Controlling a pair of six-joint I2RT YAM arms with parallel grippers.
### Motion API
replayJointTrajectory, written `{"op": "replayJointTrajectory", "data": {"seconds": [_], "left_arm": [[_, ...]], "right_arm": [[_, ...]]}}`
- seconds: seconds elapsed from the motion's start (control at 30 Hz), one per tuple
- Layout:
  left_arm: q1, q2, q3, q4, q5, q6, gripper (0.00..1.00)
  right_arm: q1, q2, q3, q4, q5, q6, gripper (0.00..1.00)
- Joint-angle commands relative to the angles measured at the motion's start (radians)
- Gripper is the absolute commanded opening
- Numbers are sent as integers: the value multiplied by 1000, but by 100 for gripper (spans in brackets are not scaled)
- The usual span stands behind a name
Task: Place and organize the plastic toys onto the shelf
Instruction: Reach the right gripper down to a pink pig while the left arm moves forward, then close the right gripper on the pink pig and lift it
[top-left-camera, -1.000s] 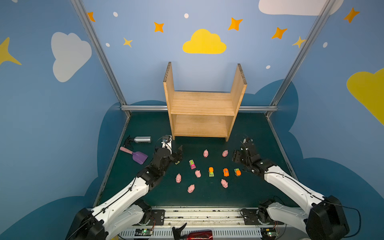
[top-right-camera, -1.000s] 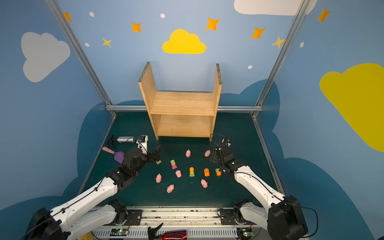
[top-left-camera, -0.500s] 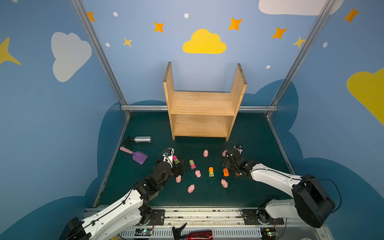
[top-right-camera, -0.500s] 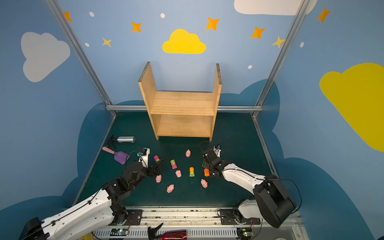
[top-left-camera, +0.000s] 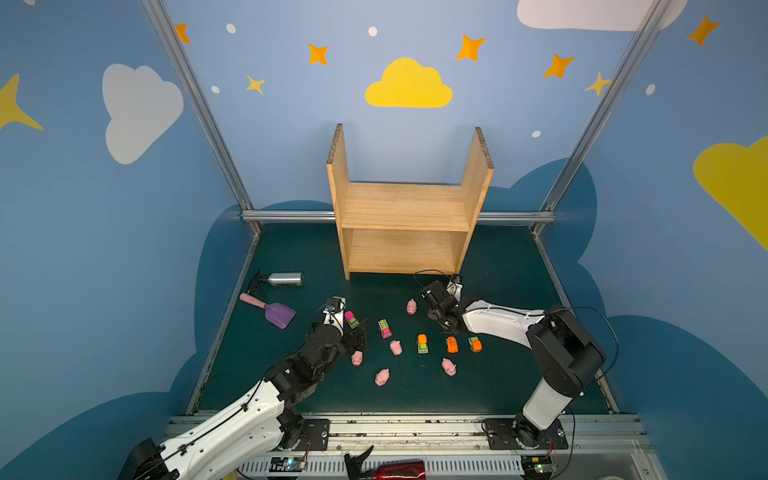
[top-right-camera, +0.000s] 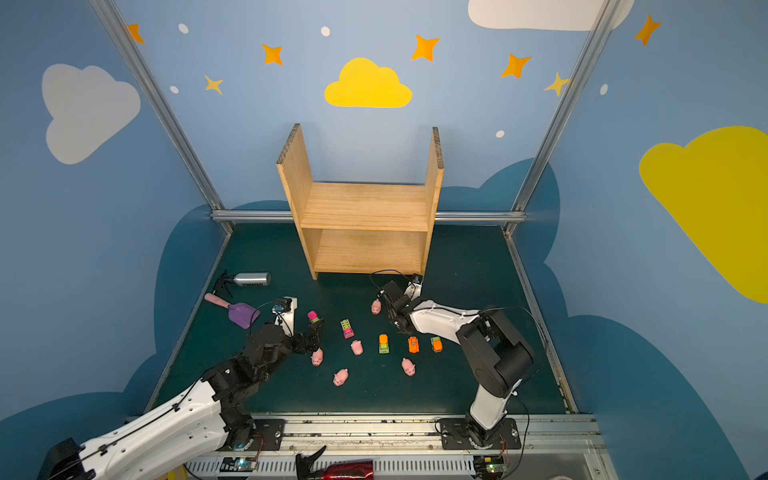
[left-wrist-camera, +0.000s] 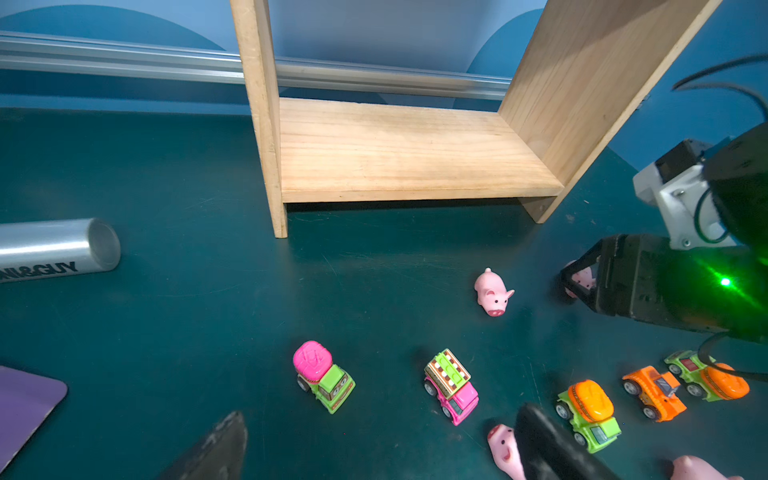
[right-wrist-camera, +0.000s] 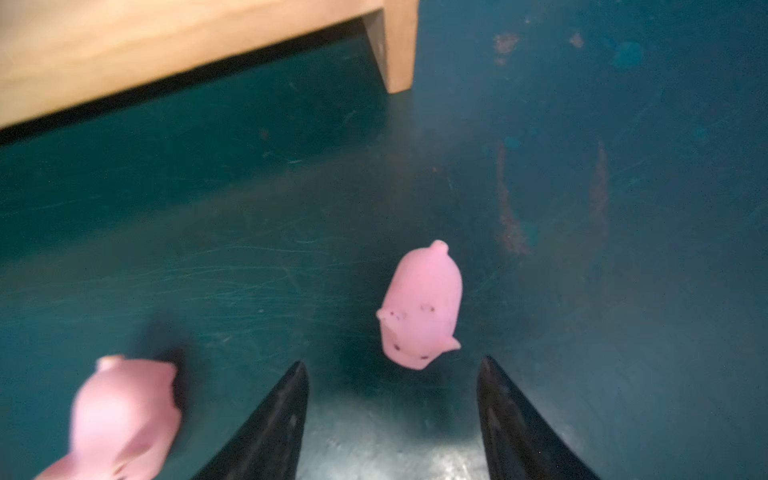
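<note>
The pink pig (right-wrist-camera: 422, 305) is being faced by the right gripper (right-wrist-camera: 392, 362), jaws apart and empty, and centring across its flanks is being advised before closing.

You have a dark green table (top-left-camera: 498, 386) carrying the wooden shelf (top-left-camera: 405, 208), upright at its back. Near the left edge a silver bottle (top-left-camera: 284, 279) lies on its side, with a purple scoop (top-left-camera: 278, 314) just in front of it. Six pink pigs (top-left-camera: 395, 347) and five toy vehicles (top-left-camera: 422, 344) sit scattered on the table before the shelf.
</note>
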Motion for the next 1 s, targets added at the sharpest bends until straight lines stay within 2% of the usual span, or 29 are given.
{"op": "replayJointTrajectory", "data": {"seconds": [0.0,0.3,0.67,0.97], "left_arm": [[-4,-11,5,-10,-25,14,100],[-3,21,8,1,-29,17,100],[-4,30,2,11,-46,20,100],[-3,56,6,17,-48,20,100]], "right_arm": [[7,12,23,-84,64,41,64],[-27,49,26,-34,30,-4,63],[-66,87,17,59,-1,-50,50],[-87,107,17,84,-34,-69,44]]}}
